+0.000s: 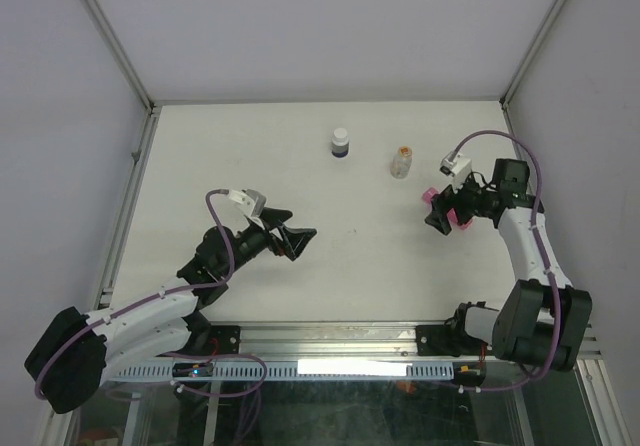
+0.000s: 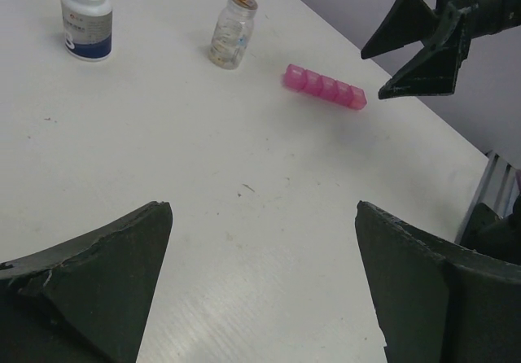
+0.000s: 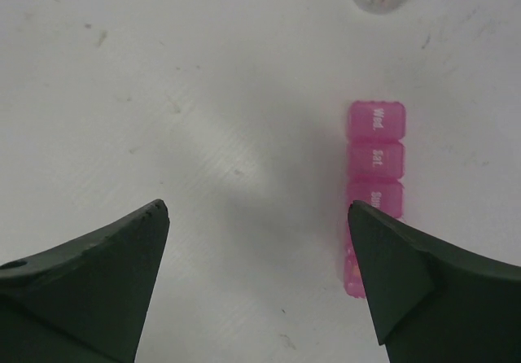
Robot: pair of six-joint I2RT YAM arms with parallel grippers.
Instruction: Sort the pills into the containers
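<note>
Left gripper (image 1: pixel 294 237) hovers over the table (image 1: pixel 200 166), jaws wide apart; a white-capped bottle (image 1: pixel 340 144) and clear vial (image 1: pixel 402 162) stand farther back; right gripper (image 3: pixel 256 207), jaws apart, hangs above the pink pill box (image 3: pixel 376 155) lying flat – closing off-centre could shove it aside

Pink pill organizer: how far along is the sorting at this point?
Done: nothing visible; the pink pill organizer lies closed. In hand: the open right gripper hovers above it, holding nothing; the left gripper is open and empty too. Left: all of it, with pills apparently inside the orange-capped vial.
</note>
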